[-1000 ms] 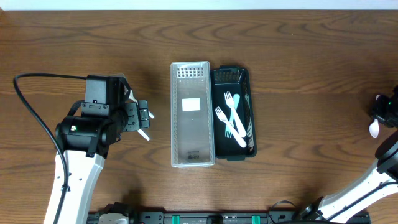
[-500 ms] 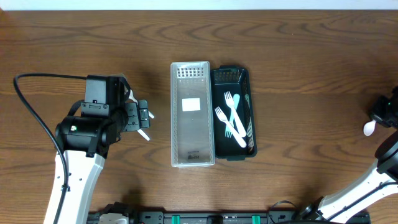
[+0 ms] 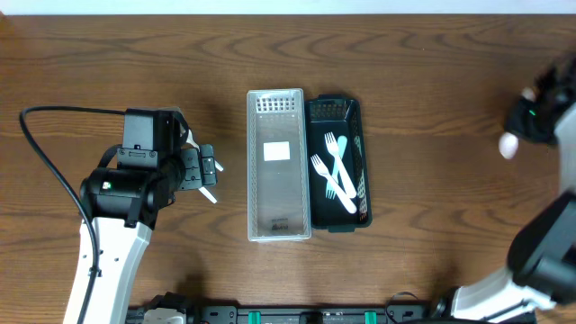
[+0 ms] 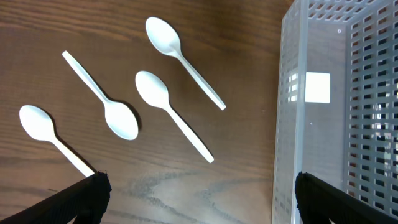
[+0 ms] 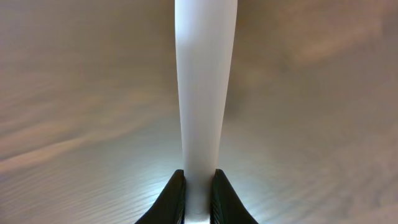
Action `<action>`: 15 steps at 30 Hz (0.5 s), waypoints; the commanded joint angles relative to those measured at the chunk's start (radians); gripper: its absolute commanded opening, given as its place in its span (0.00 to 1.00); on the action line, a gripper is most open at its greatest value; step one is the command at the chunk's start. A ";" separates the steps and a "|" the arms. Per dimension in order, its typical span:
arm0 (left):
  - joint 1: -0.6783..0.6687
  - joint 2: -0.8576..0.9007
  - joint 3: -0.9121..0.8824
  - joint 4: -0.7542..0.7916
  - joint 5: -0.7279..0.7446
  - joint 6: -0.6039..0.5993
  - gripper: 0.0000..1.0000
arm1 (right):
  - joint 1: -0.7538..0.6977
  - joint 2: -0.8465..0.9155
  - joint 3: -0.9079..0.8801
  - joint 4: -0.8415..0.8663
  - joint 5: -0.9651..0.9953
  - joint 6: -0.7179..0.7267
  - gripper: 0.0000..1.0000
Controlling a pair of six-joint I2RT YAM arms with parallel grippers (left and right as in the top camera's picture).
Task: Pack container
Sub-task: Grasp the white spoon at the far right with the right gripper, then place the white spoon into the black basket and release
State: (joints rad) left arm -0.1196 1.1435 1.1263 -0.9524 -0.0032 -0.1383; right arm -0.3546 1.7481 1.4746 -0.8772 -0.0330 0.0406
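A clear perforated basket (image 3: 279, 225) stands beside a black basket (image 3: 356, 117) that holds three white and pale blue forks (image 3: 335, 180). Several white spoons (image 4: 168, 102) lie on the table left of the clear basket (image 4: 336, 124). My left gripper (image 3: 209, 173) hovers over them, open and empty (image 4: 199, 202). My right gripper (image 3: 529, 121) is at the right edge, well right of the baskets. It is shut (image 5: 199, 196) on the handle of a white spoon (image 5: 202, 93). The spoon's bowl (image 3: 508, 144) sticks out toward me.
The wooden table (image 3: 432, 72) is bare behind the baskets. A black cable (image 3: 45, 153) loops from the left arm at the far left. One spoon handle (image 3: 209, 194) pokes out below the left gripper.
My right arm has swung up and to the left, carrying the white spoon with it. The left arm and the baskets have not moved.
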 commanded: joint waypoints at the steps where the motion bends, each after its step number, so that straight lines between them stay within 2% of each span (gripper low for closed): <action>1: 0.003 0.000 0.002 0.000 0.002 -0.005 0.97 | 0.173 -0.134 0.003 -0.031 -0.016 0.020 0.01; 7: 0.003 0.000 0.002 -0.014 0.002 -0.005 0.97 | 0.511 -0.222 0.003 -0.060 -0.016 0.129 0.02; 15: 0.003 0.000 0.002 -0.034 0.002 -0.005 0.97 | 0.816 -0.142 0.002 -0.085 0.003 0.284 0.02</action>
State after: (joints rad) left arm -0.1196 1.1435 1.1263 -0.9836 -0.0029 -0.1383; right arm 0.3985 1.5646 1.4761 -0.9550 -0.0521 0.2371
